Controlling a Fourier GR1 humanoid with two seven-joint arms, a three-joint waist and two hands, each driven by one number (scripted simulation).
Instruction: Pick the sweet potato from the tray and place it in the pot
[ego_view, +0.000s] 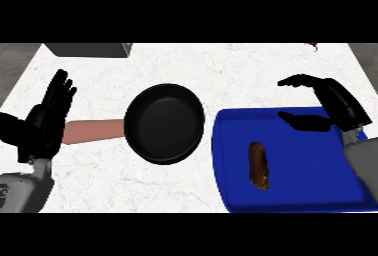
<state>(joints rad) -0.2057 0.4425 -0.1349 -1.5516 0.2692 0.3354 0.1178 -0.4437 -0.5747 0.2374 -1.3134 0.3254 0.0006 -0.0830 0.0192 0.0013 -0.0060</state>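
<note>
At the far left the left hand (50, 112) rests open, fingers straight and pointing up, right beside the end of the pot's handle; beside it the black pot (164, 123), shallow like a pan, lies with its brownish handle (92, 131) reaching toward that hand; right of the pot sits the blue tray (310, 165), its right and near edges cut off by the view; the sweet potato (258, 165) lies on the tray's left part, long axis running near to far; the right hand (325, 105) hovers over the tray's far right corner, thumb and fingers apart and holding nothing, so the potato lies nearer-left of it, and this hand is plainly the closer one; a grey object (88, 49) at the far edge is too cropped to identify.
</note>
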